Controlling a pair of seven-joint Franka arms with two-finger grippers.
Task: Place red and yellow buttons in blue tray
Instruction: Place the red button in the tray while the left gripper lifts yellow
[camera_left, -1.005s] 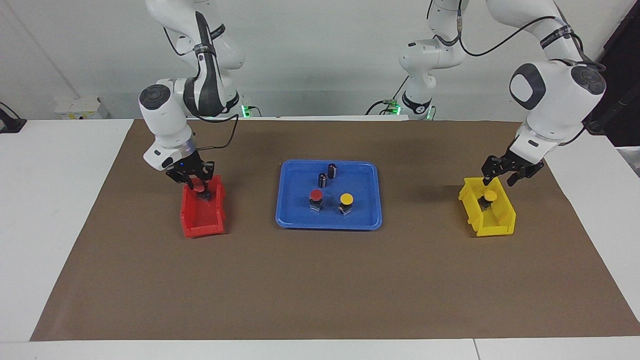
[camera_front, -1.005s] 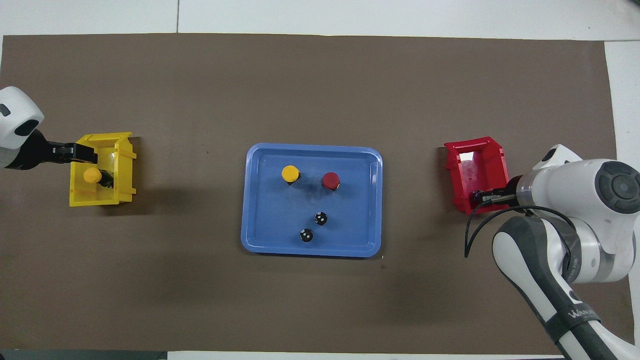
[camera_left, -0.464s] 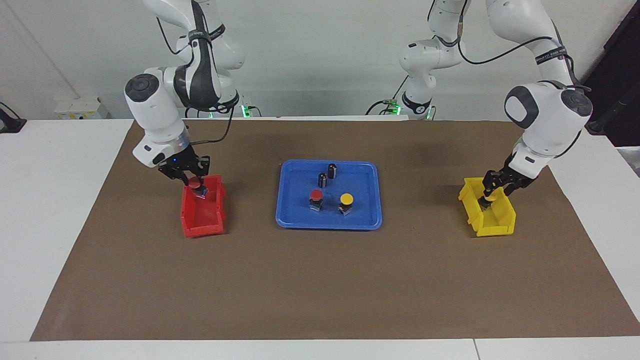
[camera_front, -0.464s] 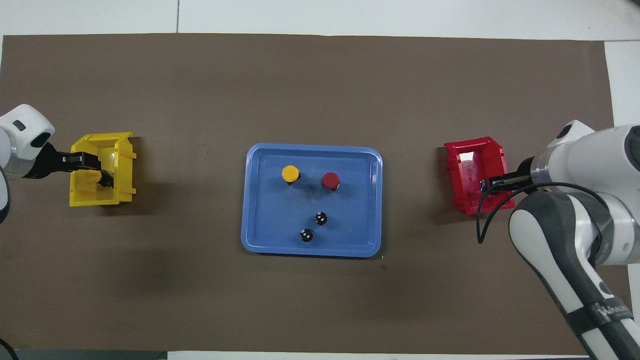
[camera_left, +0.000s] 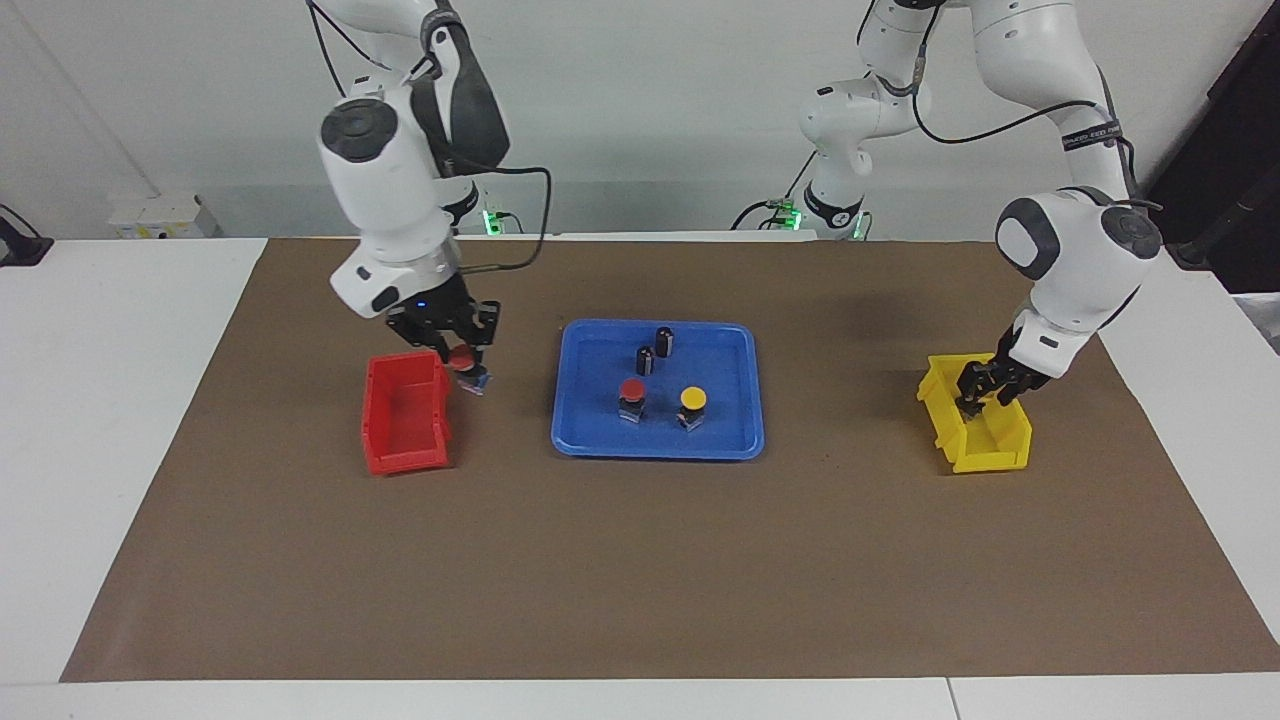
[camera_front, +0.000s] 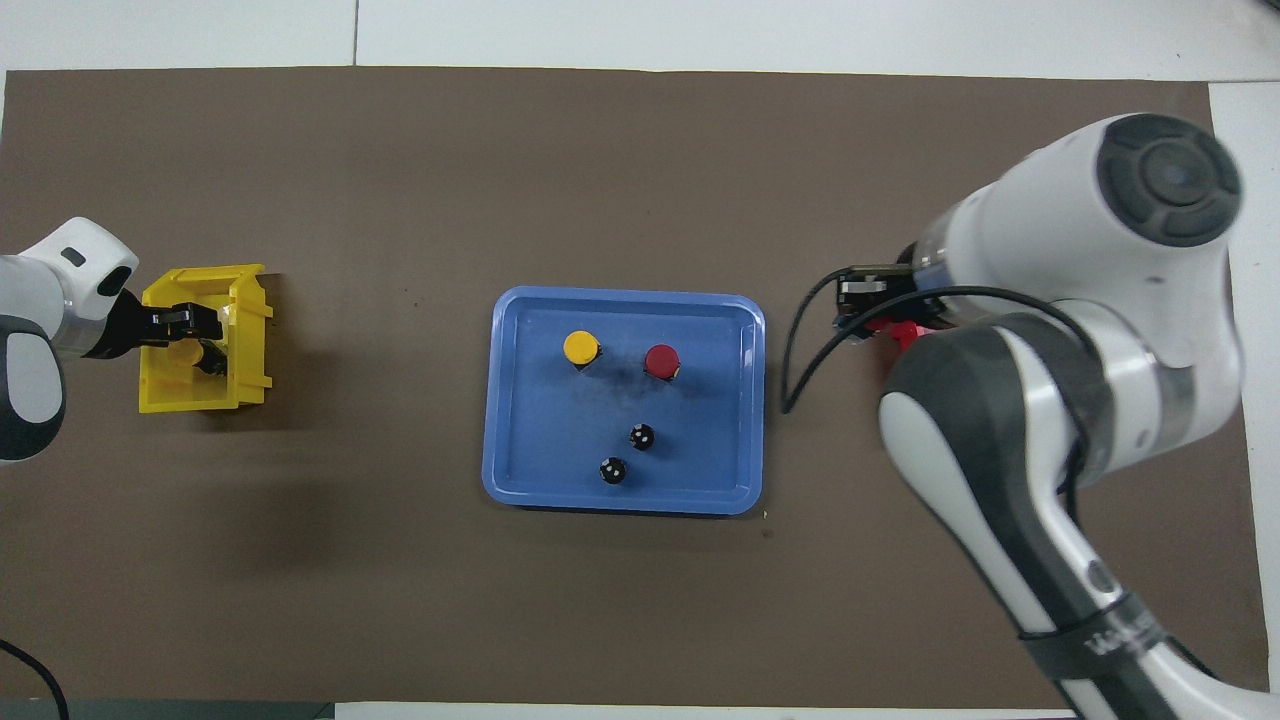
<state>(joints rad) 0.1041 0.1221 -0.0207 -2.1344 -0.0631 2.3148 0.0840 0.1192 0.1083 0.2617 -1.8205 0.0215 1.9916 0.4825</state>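
No brand name or label can be read; only a strip of pale lettering runs along the right arm's dark sleeve in the overhead view, too small to make out.

The blue tray (camera_left: 745, 395), a shallow plastic rectangle with rounded corners and a raised rim, sits mid-counter on a brown paper-like mat (camera_left: 640, 560). In it stand a red button (camera_left: 631, 397) and a yellow button (camera_left: 692, 405), each a round mushroom cap on a boxy black-and-silver base, side by side. Two dark capless cylinders (camera_left: 655, 350) stand in the tray nearer to the robots.

The small red bin (camera_left: 403, 418), toward the right arm's end, shows only its bare glossy floor. The right hand (camera_left: 465, 362) is clenched on a second red button (camera_left: 463, 359), held in the air over the mat between the red bin and the blue tray.

The small yellow bin (camera_left: 990, 445) lies toward the left arm's end. The left hand (camera_front: 190, 325) reaches down into it, fingers around the cap of a second yellow button (camera_front: 183, 353) resting inside; whether the grip is firm I cannot tell.
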